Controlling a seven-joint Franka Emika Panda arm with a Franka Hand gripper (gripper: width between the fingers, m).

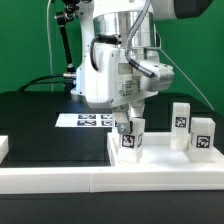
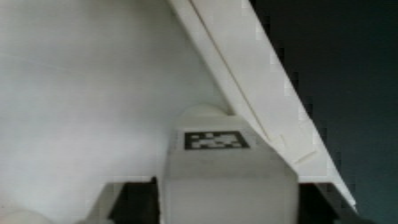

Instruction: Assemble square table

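My gripper (image 1: pixel 130 124) is opening around a white block leg (image 1: pixel 130 137) with a black-and-white tag. The leg is upright at the near left corner of the white square table top (image 1: pixel 160 156). I cannot tell whether the leg touches the top. In the wrist view the leg (image 2: pixel 219 165) fills the space between my dark fingers (image 2: pixel 132 203), over the top's white floor (image 2: pixel 89 100) and beside its raised rim (image 2: pixel 249 70). Two more tagged legs (image 1: pixel 181 117) (image 1: pixel 203 136) stand on the top at the exterior view's right.
The marker board (image 1: pixel 84 121) lies on the black table behind the top. A long white border wall (image 1: pixel 110 183) runs along the front. A small white piece (image 1: pixel 4 148) sits at the exterior view's left edge. A green wall stands behind.
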